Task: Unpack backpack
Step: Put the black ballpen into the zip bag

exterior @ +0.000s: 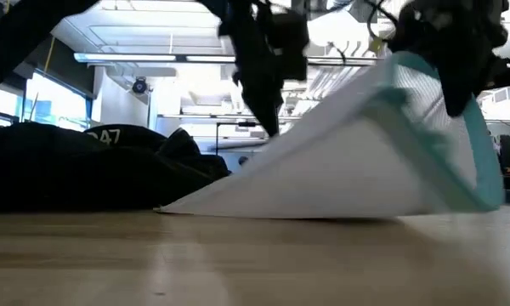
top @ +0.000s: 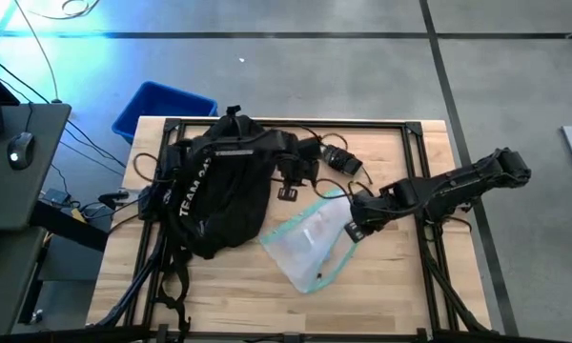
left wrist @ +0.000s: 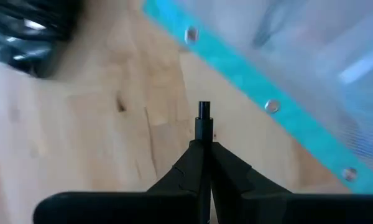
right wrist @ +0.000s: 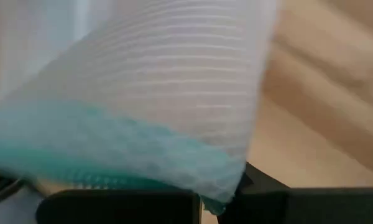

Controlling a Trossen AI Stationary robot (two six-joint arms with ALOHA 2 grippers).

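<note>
Between the two arms I see my right gripper (top: 355,229) clamped on the teal-edged mesh pouch (top: 308,243), its far end on the table (top: 381,295), while the slumped black backpack (top: 219,191) lies lengthwise nearer my closed, empty left gripper (left wrist: 203,112).

Black backpack (top: 219,186) with white lettering; translucent white pouch (top: 310,243) edged teal; blue bin (top: 157,103).

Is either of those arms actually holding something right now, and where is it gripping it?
Yes. The right gripper is shut on the clear pouch, pinching it at its teal-trimmed edge and lifting that side off the table. The left gripper is shut on nothing.
</note>
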